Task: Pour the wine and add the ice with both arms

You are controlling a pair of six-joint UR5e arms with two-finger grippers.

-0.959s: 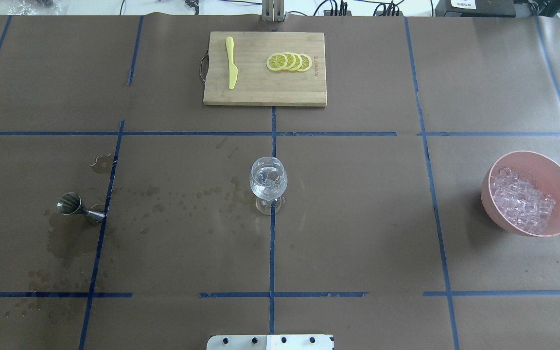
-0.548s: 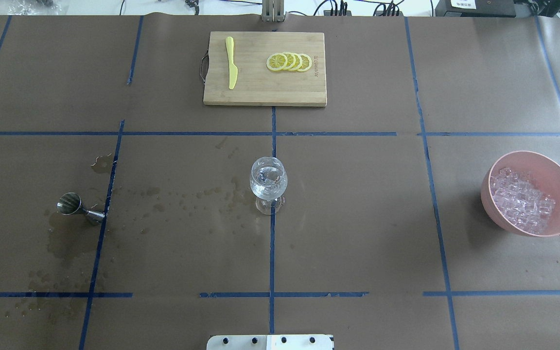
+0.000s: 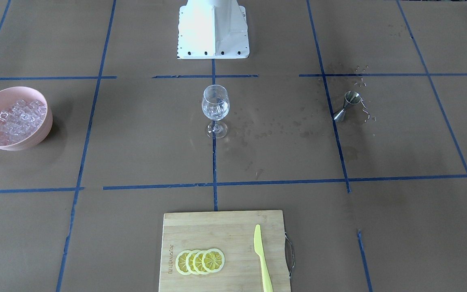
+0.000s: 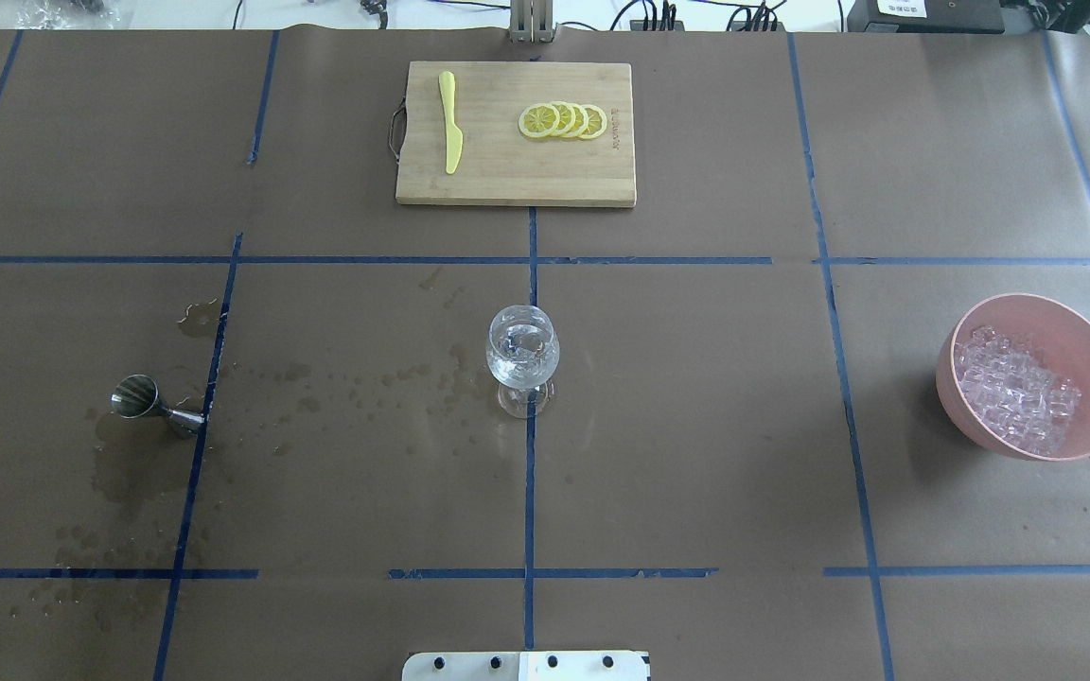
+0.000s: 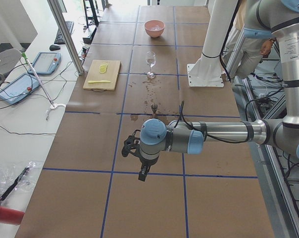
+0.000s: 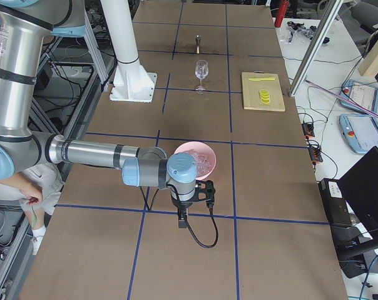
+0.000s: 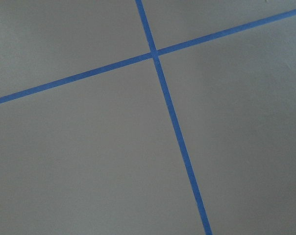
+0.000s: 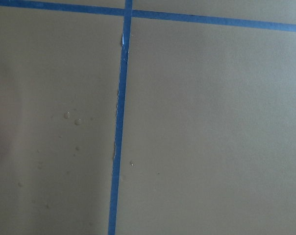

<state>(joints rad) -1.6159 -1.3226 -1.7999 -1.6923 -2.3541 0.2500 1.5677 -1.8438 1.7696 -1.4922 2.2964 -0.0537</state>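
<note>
Flanking one glass (image 4: 522, 355) stand one jigger (image 4: 152, 404), one bowl (image 4: 1080, 331) (ice (image 4: 1018, 388)).

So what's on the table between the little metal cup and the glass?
Wet splash marks dot the brown paper between the metal cup and the glass, plainly in the overhead view.

Matt brown paper (image 4: 696, 426) lies under a smooth wooden board (image 4: 507, 180), a shiny metal jigger (image 4: 143, 399) and a glossy wine glass (image 4: 522, 355).
</note>
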